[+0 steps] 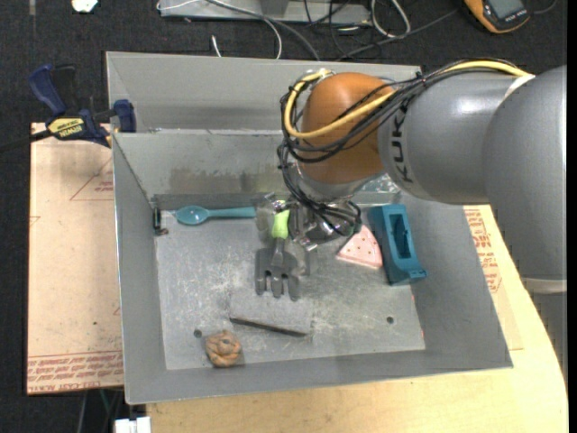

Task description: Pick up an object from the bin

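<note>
My gripper (279, 283) hangs low over the bin's middle floor, its fingers pointing down at a grey fork. The fork's yellow-green handle (280, 224) lies at the gripper's fingers, partly hidden by them. A teal plastic spoon (205, 214) rests along the back wall to the left. A pink triangular piece (361, 252) lies to the right of the gripper. In front of the fingers a flat grey block with a dark front edge lies on the floor.
A blue rectangular block (399, 243) lies at the bin's right side beside the pink piece. A brown lumpy thing (223, 349) sits near the front left corner. The arm with its orange cover and cables hangs over the bin's back right.
</note>
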Action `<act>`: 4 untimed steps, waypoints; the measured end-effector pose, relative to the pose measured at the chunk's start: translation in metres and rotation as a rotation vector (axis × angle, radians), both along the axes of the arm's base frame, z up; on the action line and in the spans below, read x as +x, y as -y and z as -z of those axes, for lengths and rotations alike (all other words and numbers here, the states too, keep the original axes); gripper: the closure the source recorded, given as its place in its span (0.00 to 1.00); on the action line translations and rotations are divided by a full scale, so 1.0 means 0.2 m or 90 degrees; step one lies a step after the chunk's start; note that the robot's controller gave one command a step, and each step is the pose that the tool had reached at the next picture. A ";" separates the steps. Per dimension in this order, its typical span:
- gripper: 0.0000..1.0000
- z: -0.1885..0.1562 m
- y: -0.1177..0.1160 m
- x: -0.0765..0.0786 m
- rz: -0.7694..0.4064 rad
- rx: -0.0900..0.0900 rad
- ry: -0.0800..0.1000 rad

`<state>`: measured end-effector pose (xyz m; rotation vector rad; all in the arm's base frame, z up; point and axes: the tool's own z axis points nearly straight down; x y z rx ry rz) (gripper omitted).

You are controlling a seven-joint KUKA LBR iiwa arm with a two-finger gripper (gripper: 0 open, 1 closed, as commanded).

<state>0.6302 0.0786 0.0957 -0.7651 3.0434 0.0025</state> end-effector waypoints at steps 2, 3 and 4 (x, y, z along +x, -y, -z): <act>0.00 0.13 -0.12 -0.02 -0.171 0.000 0.003; 1.00 0.12 -0.06 -0.04 -0.198 0.002 0.004; 1.00 0.12 -0.06 -0.04 -0.198 0.002 0.004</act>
